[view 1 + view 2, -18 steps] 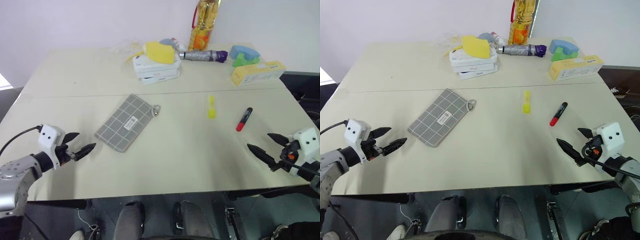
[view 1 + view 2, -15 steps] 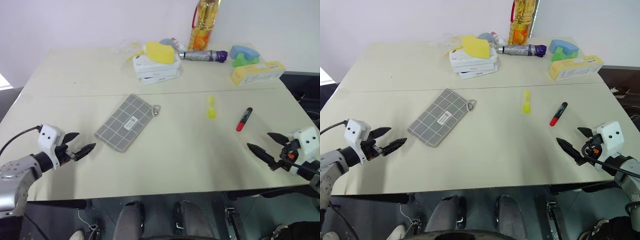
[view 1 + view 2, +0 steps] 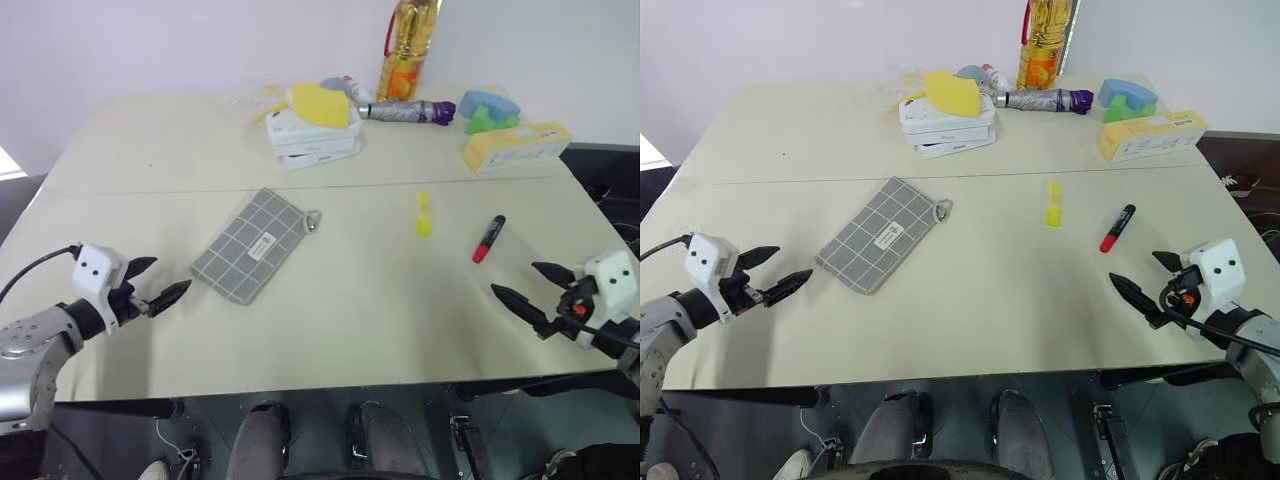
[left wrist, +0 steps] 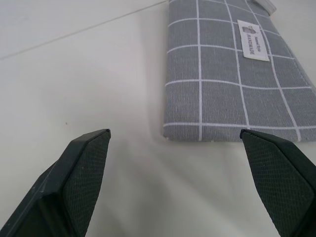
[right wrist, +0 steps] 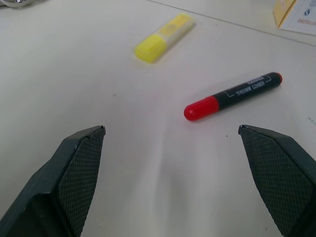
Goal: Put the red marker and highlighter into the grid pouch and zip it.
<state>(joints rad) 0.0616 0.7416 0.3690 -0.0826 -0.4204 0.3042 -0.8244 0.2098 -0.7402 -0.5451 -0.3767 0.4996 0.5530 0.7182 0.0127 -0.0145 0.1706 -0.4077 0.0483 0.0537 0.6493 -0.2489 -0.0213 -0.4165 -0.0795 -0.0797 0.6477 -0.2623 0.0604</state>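
At the far edge of your wide beige table (image 3: 330,300) you see a stack of white flat boxes (image 3: 312,140) topped by a yellow spongy lump (image 3: 320,103), a grey-purple folded umbrella (image 3: 408,110), a yellow oil bottle (image 3: 408,45), a blue-and-green plastic piece (image 3: 487,110) and a long yellow cardboard box (image 3: 516,145).

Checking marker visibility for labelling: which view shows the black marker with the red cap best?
The right wrist view: the black marker with the red cap lies close and whole, its printed barrel visible. Both eye views show it small, on the cream table beside the yellow highlighter.
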